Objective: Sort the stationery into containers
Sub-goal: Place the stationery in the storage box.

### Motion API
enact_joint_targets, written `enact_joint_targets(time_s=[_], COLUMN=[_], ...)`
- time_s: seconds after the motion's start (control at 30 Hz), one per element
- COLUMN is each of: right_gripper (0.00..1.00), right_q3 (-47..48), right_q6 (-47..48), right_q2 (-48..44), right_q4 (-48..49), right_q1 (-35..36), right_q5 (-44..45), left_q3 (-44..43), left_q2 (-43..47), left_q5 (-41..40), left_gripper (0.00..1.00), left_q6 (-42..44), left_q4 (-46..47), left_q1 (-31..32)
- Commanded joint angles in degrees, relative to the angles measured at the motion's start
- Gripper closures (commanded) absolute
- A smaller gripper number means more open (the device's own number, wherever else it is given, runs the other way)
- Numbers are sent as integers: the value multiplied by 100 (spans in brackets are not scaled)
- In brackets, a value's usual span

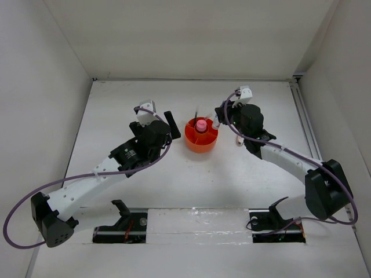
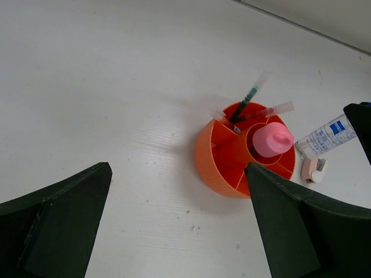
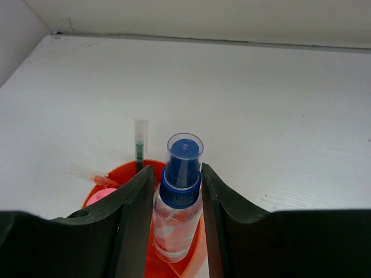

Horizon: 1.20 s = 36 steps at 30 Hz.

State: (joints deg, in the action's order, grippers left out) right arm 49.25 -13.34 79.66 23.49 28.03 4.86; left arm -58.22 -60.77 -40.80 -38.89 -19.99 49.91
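Right end effector [image 3: 177, 172], stretched forward, grips blue-capped bottle [image 3: 174, 226] beside organiser [image 1: 200, 146].

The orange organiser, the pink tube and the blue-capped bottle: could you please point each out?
orange organiser [image 2: 210, 167], left wrist view, on its outer wall.
pink tube [image 2: 272, 139], left wrist view, on its top end.
blue-capped bottle [image 3: 180, 191], right wrist view, on its blue collar.

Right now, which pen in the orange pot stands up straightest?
The green one. It stands almost upright in the orange organiser, while the red pen leans low over the rim.
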Motion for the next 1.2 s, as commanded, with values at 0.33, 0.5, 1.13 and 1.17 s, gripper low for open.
enact_joint_targets(time_s=[0.33,0.5,1.13,1.17], right_gripper=[100,100,98,95], right_q3=[-135,-83,-83,-83], right_q6=[16,16,-37,-37], right_q2=[217,471,797,797], right_q4=[964,965,1184,1185], right_q1=[-52,-52,1,1], right_q5=[-214,-214,-267,-267], left_q3=[-94,-93,-41,-41], left_q2=[118,118,171,171], left_q5=[63,63,116,116], left_gripper=[0,0,0,0], left_q6=[5,57,110,110], left_q4=[12,12,118,118], left_q1=[19,19,19,19])
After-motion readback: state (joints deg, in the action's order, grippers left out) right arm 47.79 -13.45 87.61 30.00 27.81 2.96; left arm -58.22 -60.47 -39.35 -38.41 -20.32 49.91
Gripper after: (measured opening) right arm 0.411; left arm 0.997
